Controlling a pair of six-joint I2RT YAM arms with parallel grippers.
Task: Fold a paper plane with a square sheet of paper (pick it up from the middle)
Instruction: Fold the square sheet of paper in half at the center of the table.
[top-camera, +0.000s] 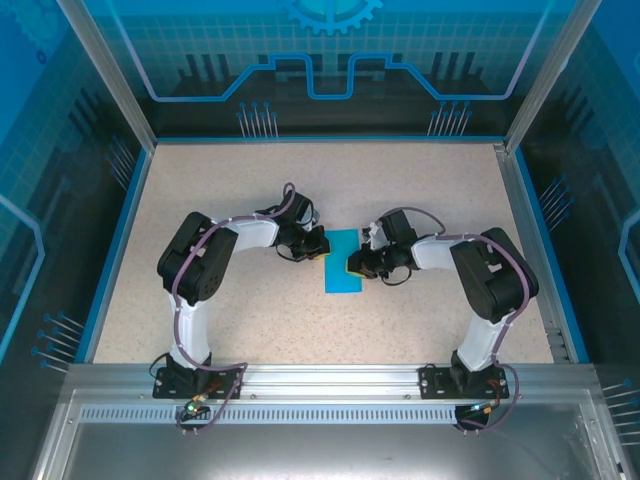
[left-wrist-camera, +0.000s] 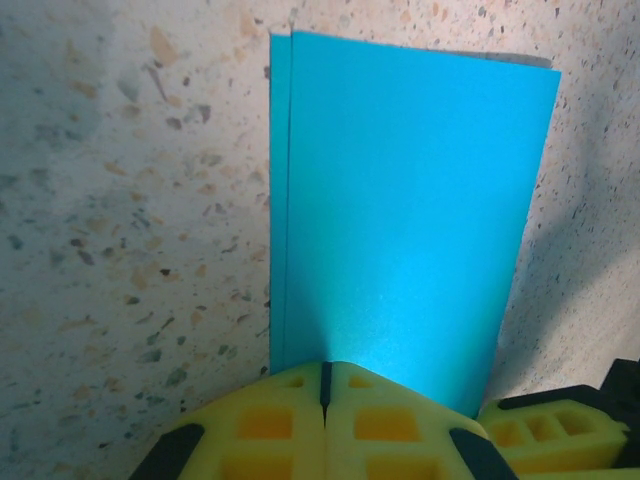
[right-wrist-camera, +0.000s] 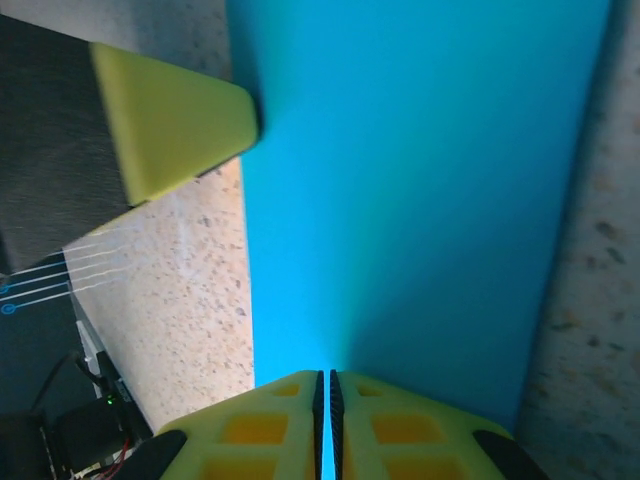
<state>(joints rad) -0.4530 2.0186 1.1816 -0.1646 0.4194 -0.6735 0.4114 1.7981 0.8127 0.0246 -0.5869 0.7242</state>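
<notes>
two arms bend inward over the speckled table (top-camera: 230, 320) in the top view, elbows out and wrists meeting at mid-table. between them lies the square sheet of paper (top-camera: 343, 278), folded to a narrow cyan rectangle. the left gripper (top-camera: 318, 245) sits at its upper left edge and the right gripper (top-camera: 352, 266) at its right edge, a little nearer the bases.

the left wrist view adds detail: the left gripper (left-wrist-camera: 323, 400) has its yellow fingertips pressed together, tips at the paper's near edge. two layers of the sheet (left-wrist-camera: 400, 200) show along the left side, slightly offset. a yellow fingertip (left-wrist-camera: 545, 435) of the right gripper touches the lower right corner.

the right wrist view shows the right gripper (right-wrist-camera: 325, 400) with jaws all but closed, a thin slit between them, tips on the sheet (right-wrist-camera: 420, 180). whether paper is pinched cannot be told. a left gripper fingertip (right-wrist-camera: 170, 115) rests at the sheet's far left edge.
</notes>
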